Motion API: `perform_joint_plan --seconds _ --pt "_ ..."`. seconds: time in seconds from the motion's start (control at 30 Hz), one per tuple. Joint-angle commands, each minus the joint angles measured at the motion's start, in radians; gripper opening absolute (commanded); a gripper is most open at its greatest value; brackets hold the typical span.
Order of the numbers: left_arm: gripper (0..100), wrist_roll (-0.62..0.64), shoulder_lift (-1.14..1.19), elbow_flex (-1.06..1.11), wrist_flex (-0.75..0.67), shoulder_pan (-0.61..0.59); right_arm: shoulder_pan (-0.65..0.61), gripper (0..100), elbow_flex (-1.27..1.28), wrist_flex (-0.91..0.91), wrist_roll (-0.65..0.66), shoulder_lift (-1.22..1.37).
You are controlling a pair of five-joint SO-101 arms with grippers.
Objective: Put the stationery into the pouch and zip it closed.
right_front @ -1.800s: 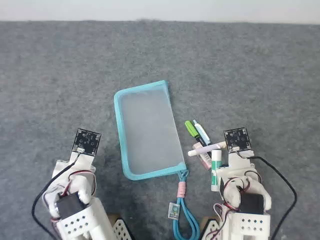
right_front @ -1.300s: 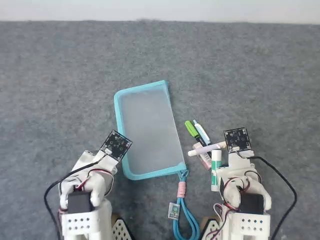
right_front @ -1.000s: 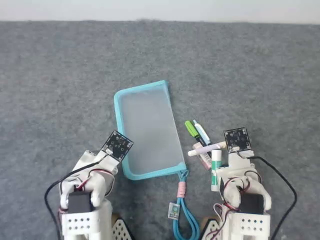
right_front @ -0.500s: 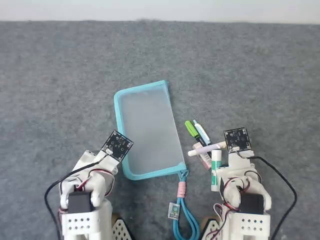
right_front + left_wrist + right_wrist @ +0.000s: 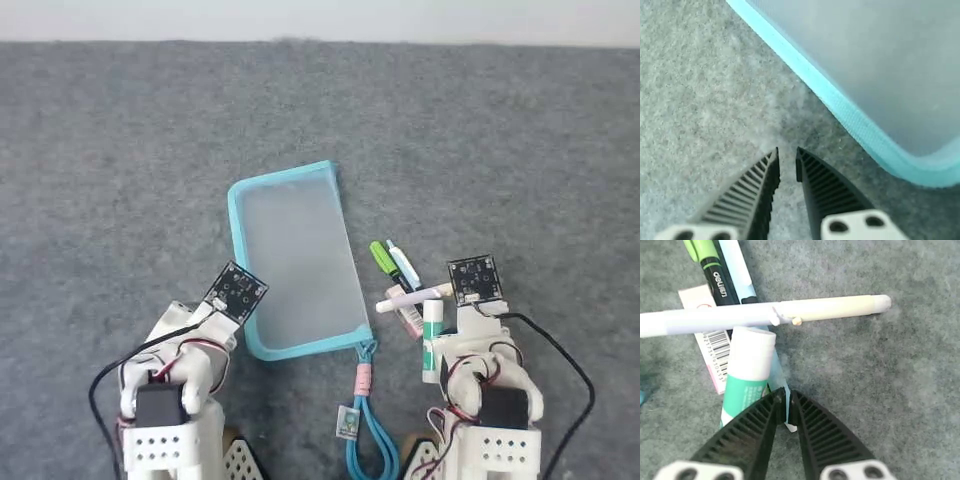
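Left gripper (image 5: 787, 152): black ribbed jaws drawn nearly together with a thin slit between them and nothing in it, low over the carpet just off the pouch's near left corner, apart from its edge

Pouch: translucent frosted flat rectangular pouch with turquoise fabric binding (image 5: 295, 260), lying flat in the middle of the table between the two arms, long side running away from them and tilted a little; its turquoise edge crosses the left wrist view (image 5: 850, 117)

Cord: turquoise looped wrist cord (image 5: 372, 432) trailing from the pouch's near right corner towards the arms, with a pink band (image 5: 364, 378) and a small tag (image 5: 347, 420) on it

Stationery: a loose heap just right of the pouch
- green highlighter with black body (image 5: 381, 257)
- pale blue pen (image 5: 403, 262) beside it
- long white and lilac pen (image 5: 412, 297) laid across both
- pink and white flat packet (image 5: 408, 318) under the pen
- white and green glue stick (image 5: 431, 340) nearest the right arm

Right gripper (image 5: 787, 395): jaws closed to a narrow slit, gripping nothing, poised over the near end of the pale blue pen

Surface: grey carpet (image 5: 520, 150) under everything
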Motion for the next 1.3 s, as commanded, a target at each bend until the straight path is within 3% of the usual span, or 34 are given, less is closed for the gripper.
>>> perform_joint_plan --seconds 0.0,0.13,0.27,0.37,0.53,0.67,0.8,0.97,1.13,1.27 --pt "5 -0.012 -0.02 -0.007 0.009 0.003 -0.004 2.4 0.02 0.007 0.009 -0.015" --pt "5 -0.012 -0.02 -0.007 -0.049 0.005 0.036 2.4 0.015 -0.09 0.052 -0.016" --pt "5 0.035 -0.021 -0.008 -0.163 -0.054 0.085 2.4 -0.08 -0.134 0.278 -0.015" --pt "5 0.167 -0.021 -0.021 -0.212 -0.089 0.076 2.4 -0.233 -0.076 0.275 -0.012" --pt "5 0.19 -0.02 -0.168 -0.127 -0.089 0.012 2.4 -0.465 0.007 0.272 0.134" --pt "6 0.199 -0.018 -0.199 -0.124 -0.089 -0.148 2.4 -0.62 0.022 0.181 0.463" --pt "6 0.23 -0.018 -0.199 -0.121 -0.095 -0.447 2.4 -0.801 0.021 0.032 0.796" --pt "6 0.25 -0.009 -0.202 -0.129 -0.143 -0.765 2.4 -0.896 -0.01 -0.012 1.104" --pt "10 0.25 0.172 -0.205 -0.236 -0.282 -0.865 2.4 -0.867 -0.047 0.006 1.216" --pt "10 0.25 0.397 -0.237 -0.356 -0.344 -0.9 2.4 -0.758 -0.196 0.018 1.233"
